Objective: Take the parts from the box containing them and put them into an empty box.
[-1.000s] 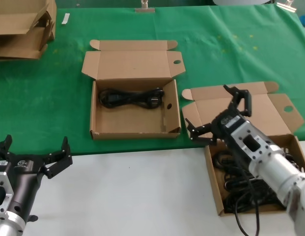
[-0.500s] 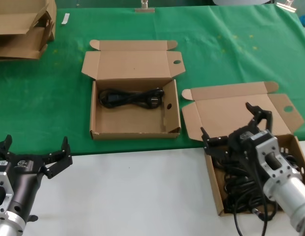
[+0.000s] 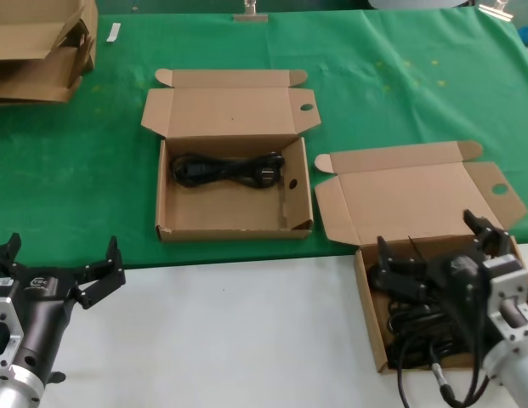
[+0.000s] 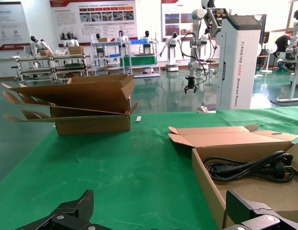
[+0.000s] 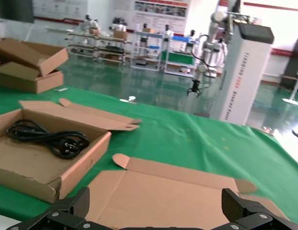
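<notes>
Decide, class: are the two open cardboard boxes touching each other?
Apart. The head view shows a strip of green cloth between the box holding one cord and the box of piled cords, its lid included.

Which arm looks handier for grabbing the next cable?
The right: its tool hangs open right over the cords in the full box. The left tool sits idle, off by the near-left edge.

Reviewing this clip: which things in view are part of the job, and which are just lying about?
Part of the job:
- source box with coiled cords
- receiving box, one cord already in it
- right pincer, open over the source box

Lying about:
- stack of cardboard boxes
- left pincer, open, parked near the table's front edge
</notes>
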`<action>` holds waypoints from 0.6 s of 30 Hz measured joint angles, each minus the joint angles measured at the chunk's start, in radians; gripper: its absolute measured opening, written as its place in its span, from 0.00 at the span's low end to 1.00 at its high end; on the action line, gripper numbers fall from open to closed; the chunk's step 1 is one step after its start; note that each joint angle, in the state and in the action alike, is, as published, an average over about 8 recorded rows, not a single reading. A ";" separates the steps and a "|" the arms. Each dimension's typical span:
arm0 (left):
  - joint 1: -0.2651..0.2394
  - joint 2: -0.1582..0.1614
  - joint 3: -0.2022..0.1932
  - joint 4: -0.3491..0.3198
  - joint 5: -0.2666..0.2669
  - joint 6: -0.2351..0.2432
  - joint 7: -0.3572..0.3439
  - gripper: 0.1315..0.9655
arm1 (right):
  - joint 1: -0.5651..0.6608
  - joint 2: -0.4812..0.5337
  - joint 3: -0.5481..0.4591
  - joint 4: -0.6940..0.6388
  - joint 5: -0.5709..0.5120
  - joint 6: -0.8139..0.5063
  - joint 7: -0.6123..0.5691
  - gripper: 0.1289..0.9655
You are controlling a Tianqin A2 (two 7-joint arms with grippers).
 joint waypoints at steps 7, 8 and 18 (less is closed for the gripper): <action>0.000 0.000 0.000 0.000 0.000 0.000 0.000 1.00 | -0.076 0.008 0.027 0.060 0.024 0.036 0.065 1.00; 0.000 0.000 0.000 0.000 0.000 0.000 0.000 1.00 | -0.087 0.009 0.031 0.069 0.027 0.041 0.074 1.00; 0.000 0.000 0.000 0.000 0.000 0.000 0.000 1.00 | -0.143 0.015 0.051 0.113 0.045 0.068 0.122 1.00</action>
